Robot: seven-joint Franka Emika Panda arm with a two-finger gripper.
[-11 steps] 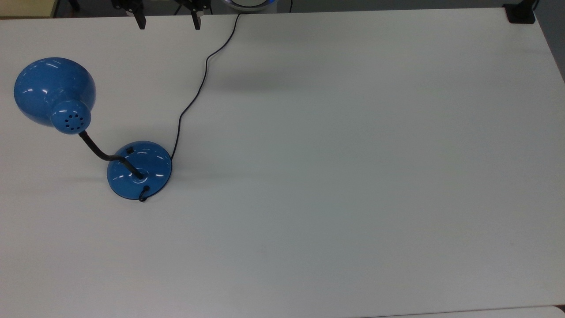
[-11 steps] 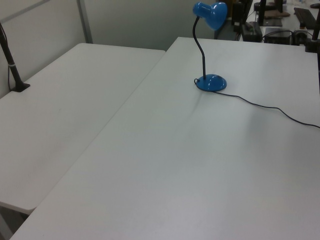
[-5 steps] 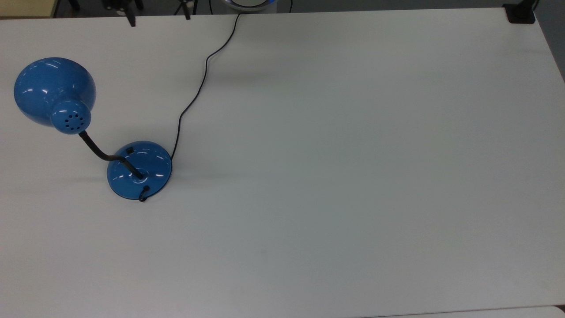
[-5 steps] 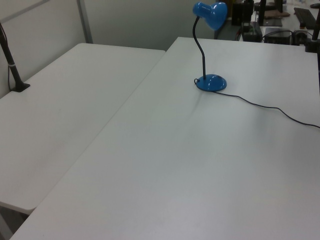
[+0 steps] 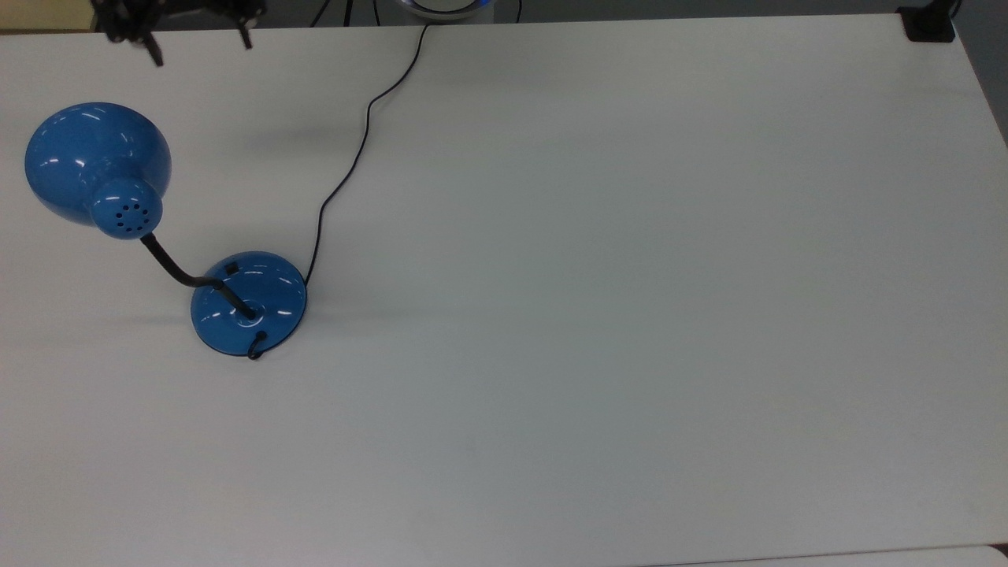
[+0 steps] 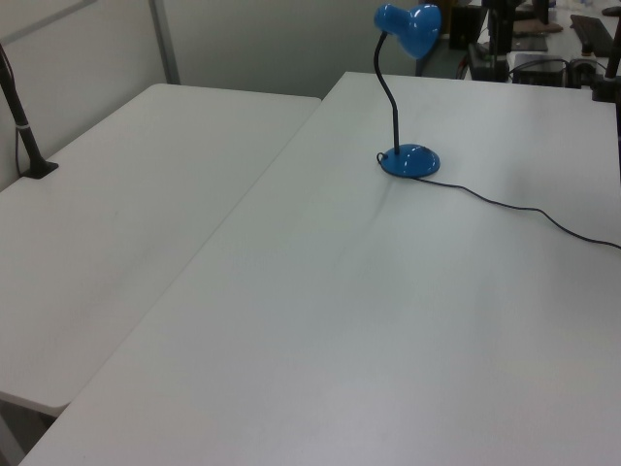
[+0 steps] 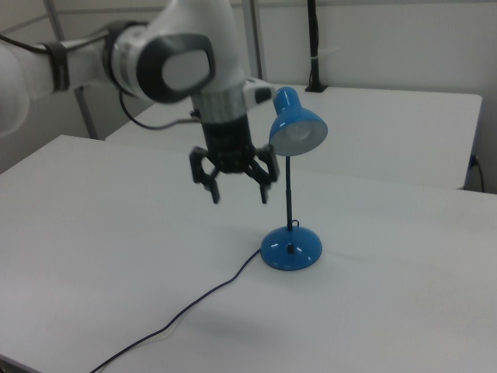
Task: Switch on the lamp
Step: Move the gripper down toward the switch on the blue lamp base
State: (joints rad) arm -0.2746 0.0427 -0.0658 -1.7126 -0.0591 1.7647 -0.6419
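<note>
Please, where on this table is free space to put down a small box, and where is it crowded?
Nearly all of the table is bare: in the top view, everything right of the cord and below the lamp. The crowded part is the top view's upper left, where the lamp's shade overhangs and the open gripper hovers near the table edge.

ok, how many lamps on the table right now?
1. The blue lamp stands near the top view's left edge, its shade leaning further left, cord trailing off the far edge. Nothing on the white table could hide another.
</note>
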